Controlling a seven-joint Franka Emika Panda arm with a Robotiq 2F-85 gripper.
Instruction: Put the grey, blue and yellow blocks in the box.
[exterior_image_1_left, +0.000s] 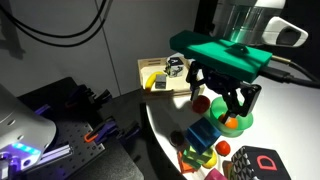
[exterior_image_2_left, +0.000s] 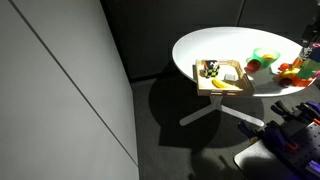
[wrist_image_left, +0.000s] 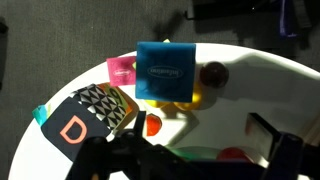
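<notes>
My gripper (exterior_image_1_left: 222, 100) is open and empty, hovering above the white round table (exterior_image_1_left: 165, 115). In the wrist view the jaws (wrist_image_left: 202, 130) frame a green bowl and a small red piece just in front of a blue block (wrist_image_left: 165, 72). The blue block rests on top of a green block. It also shows in an exterior view (exterior_image_1_left: 202, 134), with a round yellow fruit (exterior_image_1_left: 196, 154) beside it. The wooden box (exterior_image_1_left: 150, 68) stands at the table's far edge and holds a yellow piece (exterior_image_1_left: 155, 82) and a grey-and-dark piece (exterior_image_1_left: 175, 66). The box also shows in an exterior view (exterior_image_2_left: 236, 85).
A black box with a red D (wrist_image_left: 85, 122) and a pink block (wrist_image_left: 122, 70) lie near the blue block. A dark red ball (wrist_image_left: 213, 73) and a red piece (wrist_image_left: 153, 125) sit close by. A green bowl (exterior_image_1_left: 238, 124) holds orange items under the gripper.
</notes>
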